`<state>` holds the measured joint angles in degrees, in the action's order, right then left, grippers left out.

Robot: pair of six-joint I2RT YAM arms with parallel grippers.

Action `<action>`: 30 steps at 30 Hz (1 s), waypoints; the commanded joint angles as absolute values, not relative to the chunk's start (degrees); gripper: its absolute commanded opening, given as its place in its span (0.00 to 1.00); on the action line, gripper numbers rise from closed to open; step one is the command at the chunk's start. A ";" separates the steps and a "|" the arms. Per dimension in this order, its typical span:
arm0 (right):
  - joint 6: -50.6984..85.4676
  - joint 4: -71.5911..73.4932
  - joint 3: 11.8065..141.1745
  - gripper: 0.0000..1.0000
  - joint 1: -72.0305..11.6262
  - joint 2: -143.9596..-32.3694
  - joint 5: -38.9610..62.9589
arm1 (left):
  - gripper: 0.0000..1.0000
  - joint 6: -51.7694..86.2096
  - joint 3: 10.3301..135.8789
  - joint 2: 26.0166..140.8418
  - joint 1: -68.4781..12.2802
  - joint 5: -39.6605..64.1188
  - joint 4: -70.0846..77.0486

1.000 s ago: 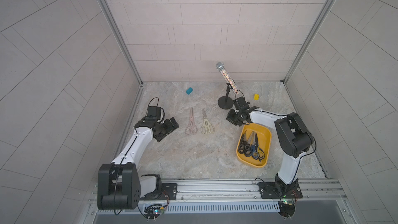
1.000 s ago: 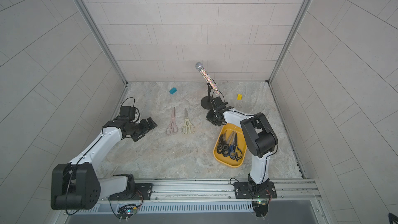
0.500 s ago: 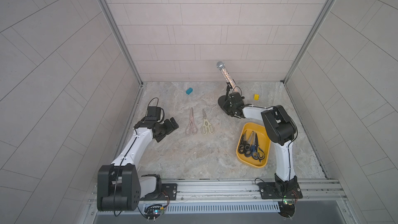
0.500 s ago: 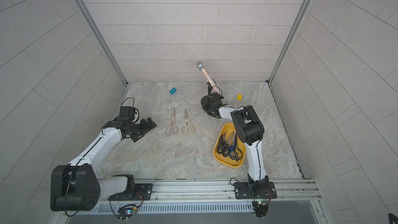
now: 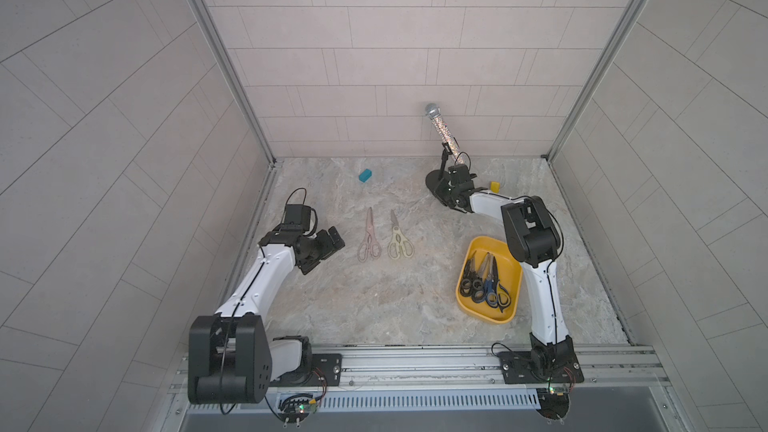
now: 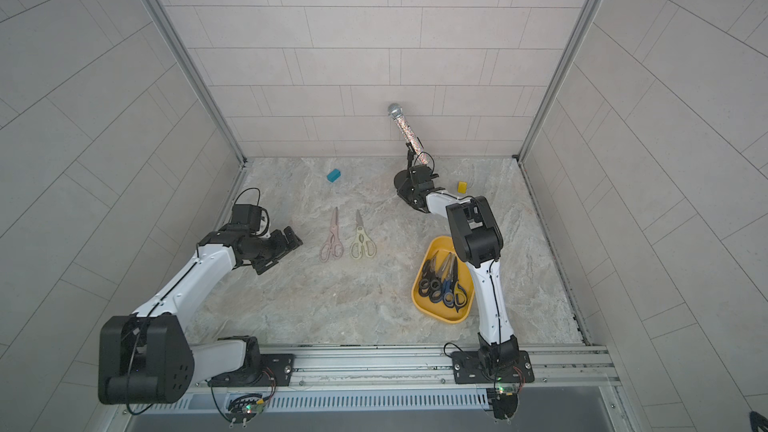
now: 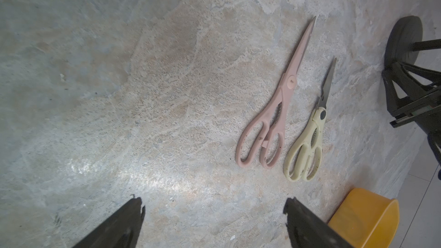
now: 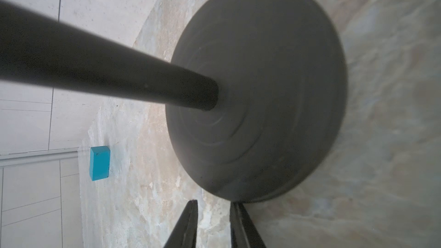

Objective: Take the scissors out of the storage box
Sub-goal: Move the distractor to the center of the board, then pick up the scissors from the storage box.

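Risks: the right hand (image 8: 214, 202) sits low against the round base of the microphone stand (image 8: 262, 91). One fingertip is at or touching the base's rim, though the wrist view does not settle which. Any further push toward the base would likely slide or tip the stand, and the tilted microphone (image 5: 442, 128) makes it top-heavy. A second risk lies in the storage box (image 5: 486, 316), which stands on the surface (image 5: 374, 305) near the right arm's base and well apart from that hand. Several pairs of scissors (image 5: 484, 280) lie overlapped inside it with their handles bunched together, so a grasp on one pair may drag its neighbours or shift the shallow box. The right hand's jaws stand only slightly apart, with bare surface visible in the narrow gap, and they hold nothing. The left hand (image 7: 213, 200) is wide open and empty, hovering low over the surface beside the pink scissors (image 5: 369, 234). These lie parallel to the cream scissors (image 5: 399, 236), and both pairs are already outside the box. A blue block (image 5: 365, 175) and a small yellow block (image 5: 494, 186) rest near the back wall, untouched.
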<state>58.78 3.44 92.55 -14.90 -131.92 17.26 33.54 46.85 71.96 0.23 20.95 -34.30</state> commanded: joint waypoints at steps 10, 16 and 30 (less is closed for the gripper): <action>54.01 -2.82 84.20 0.35 -14.68 -113.08 27.80 | 1.00 33.42 48.71 72.91 -0.05 21.00 -32.70; 48.59 -16.77 74.70 0.38 -14.83 -97.65 26.53 | 1.00 34.72 47.49 73.17 -1.97 21.89 -30.40; 41.72 -59.85 56.73 0.35 -16.86 -65.67 11.72 | 1.00 35.24 44.33 74.47 -7.55 23.38 -27.24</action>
